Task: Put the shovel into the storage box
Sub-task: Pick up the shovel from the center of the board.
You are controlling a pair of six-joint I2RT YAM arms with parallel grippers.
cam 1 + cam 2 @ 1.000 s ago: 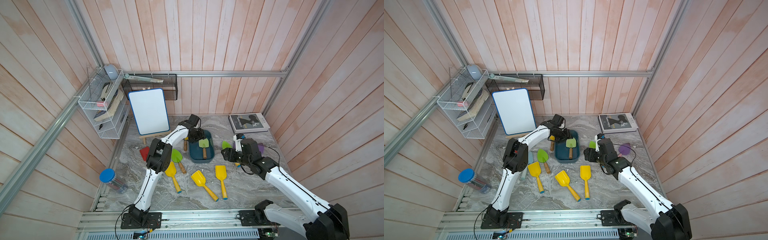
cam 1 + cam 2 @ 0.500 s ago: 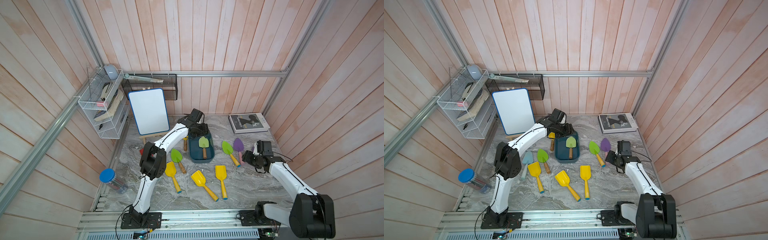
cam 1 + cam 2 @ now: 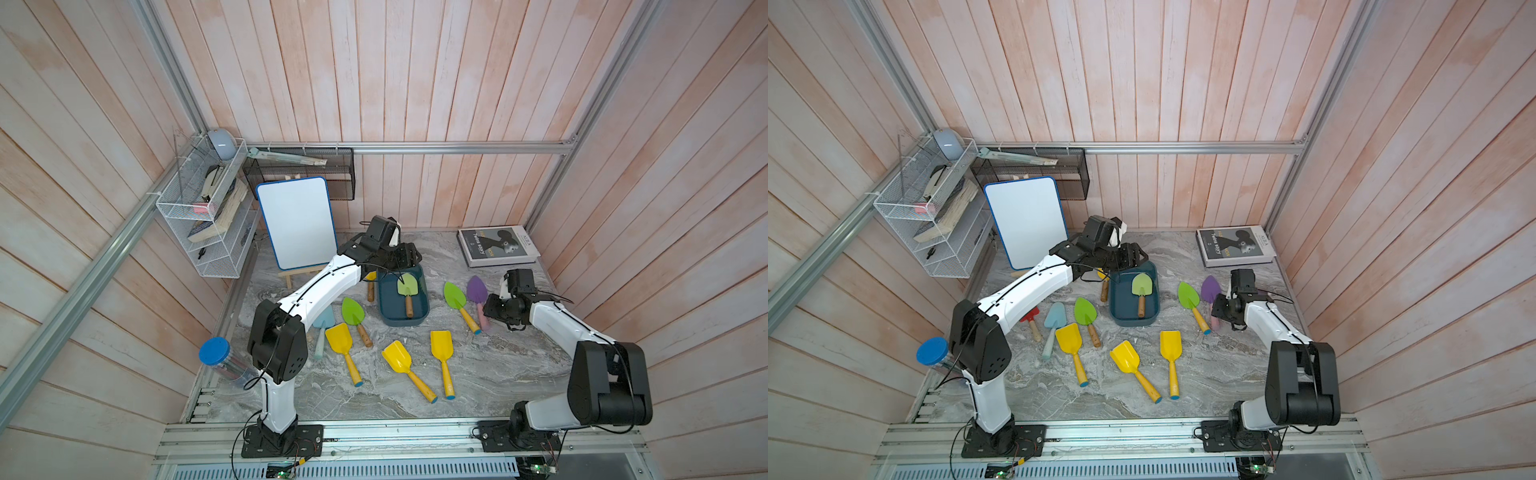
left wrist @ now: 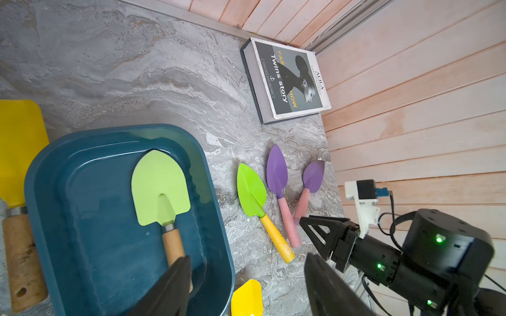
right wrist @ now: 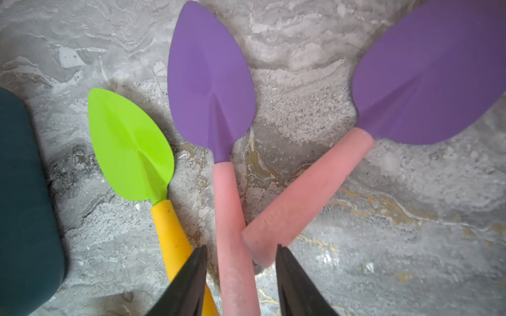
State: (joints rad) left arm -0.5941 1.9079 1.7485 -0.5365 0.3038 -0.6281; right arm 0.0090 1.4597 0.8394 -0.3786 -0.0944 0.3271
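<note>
Item: purple shovel (image 5: 210, 82), flat on the table; long axis runs straight out from your right gripper (image 5: 241, 251), blade pointing away, pink handle lying back between the fingers; jaws apart, straddling that handle, a gap showing on one side; right arm folded low, wrist close to the table. Second purple shovel (image 5: 427, 82): handle end touching the first handle just ahead of the fingertips. Storage box (image 4: 109, 131): partly under your left gripper (image 4: 246, 257); holds a pale green shovel (image 4: 160, 188), blade away, wooden handle toward the fingers; jaws wide, empty; left arm stretched forward.
</note>
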